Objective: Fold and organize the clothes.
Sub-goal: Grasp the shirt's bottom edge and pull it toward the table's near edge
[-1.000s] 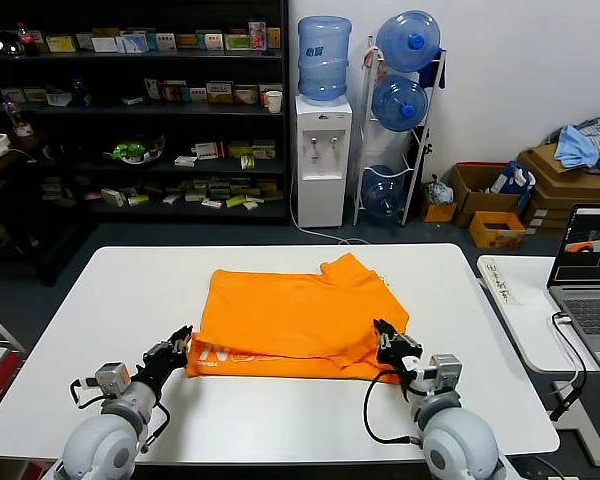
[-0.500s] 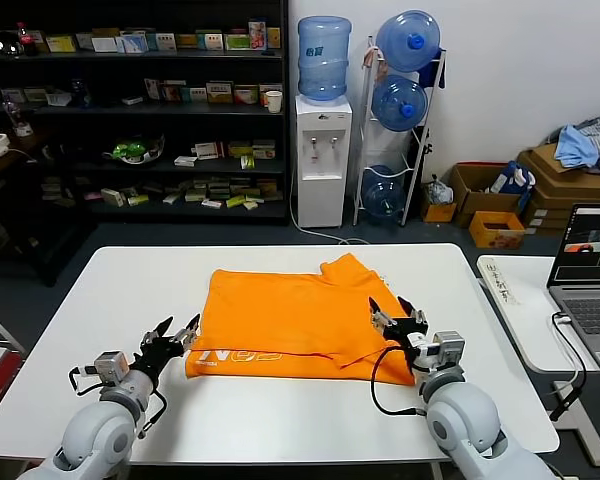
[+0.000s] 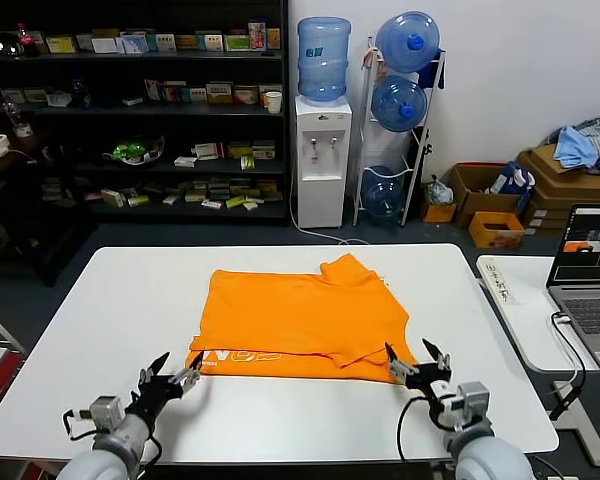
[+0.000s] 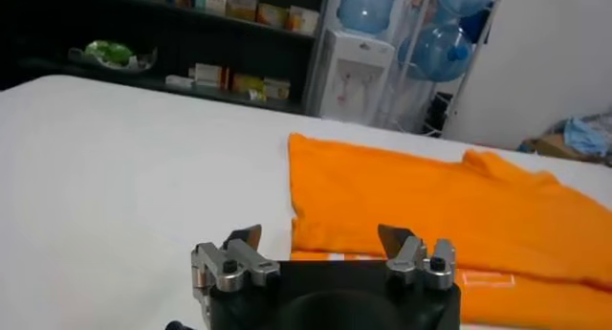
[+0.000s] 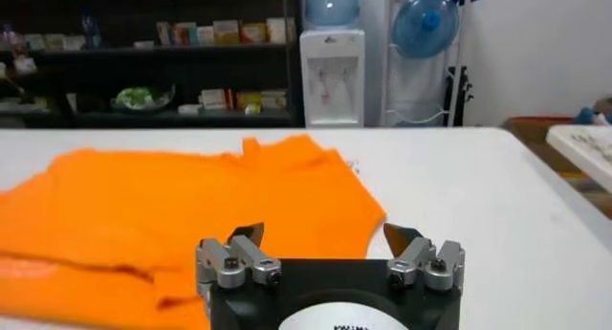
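The orange T-shirt (image 3: 300, 318) lies folded on the white table (image 3: 120, 290), with pale lettering along its near left edge. My left gripper (image 3: 177, 372) hovers open just short of the shirt's near left corner and holds nothing. Off the near right corner, my right gripper (image 3: 417, 362) is open too and also empty. In the left wrist view the left gripper (image 4: 320, 236) spreads wide before the shirt (image 4: 430, 208). The right wrist view shows the right gripper (image 5: 325, 233) wide apart, with the shirt (image 5: 172, 208) beyond it.
A second white table with a laptop (image 3: 590, 285) stands to the right. Behind the table are a water dispenser (image 3: 323, 160), a bottle rack, dark shelves (image 3: 130, 110) and cardboard boxes with blue-grey cloth (image 3: 580, 150). Bare tabletop surrounds the shirt.
Both grippers have opened, let go of the shirt's near corners and drawn back toward the table's near edge. The shirt's front edge now lies flat.
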### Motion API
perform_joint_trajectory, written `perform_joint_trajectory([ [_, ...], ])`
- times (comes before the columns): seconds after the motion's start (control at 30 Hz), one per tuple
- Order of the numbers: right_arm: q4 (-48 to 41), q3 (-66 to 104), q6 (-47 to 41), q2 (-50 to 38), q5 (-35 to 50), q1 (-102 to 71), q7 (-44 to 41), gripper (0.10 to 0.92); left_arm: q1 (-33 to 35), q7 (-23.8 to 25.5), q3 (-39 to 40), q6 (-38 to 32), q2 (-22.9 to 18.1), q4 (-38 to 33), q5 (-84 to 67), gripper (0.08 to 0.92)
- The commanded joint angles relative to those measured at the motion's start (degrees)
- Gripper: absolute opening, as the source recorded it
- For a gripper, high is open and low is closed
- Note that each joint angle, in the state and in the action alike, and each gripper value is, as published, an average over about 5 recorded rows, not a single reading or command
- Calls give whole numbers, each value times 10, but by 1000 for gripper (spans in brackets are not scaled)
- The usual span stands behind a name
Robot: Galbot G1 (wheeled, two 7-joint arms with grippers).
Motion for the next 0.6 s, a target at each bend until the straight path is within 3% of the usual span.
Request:
perform_joint_trajectory([
  [0.03,-4,28,27,6,-27,-74,-44,823,73,46,-14,-28,-8,1,43,823],
  [0.43,-30,1,12,28,-25,-26,-33,820,15,54,1,-33,-17,47,37,823],
  [0.6,-34,-8,6,30,-23,-9,-27,727,0,54,7,-32,-18,50,31,823],
])
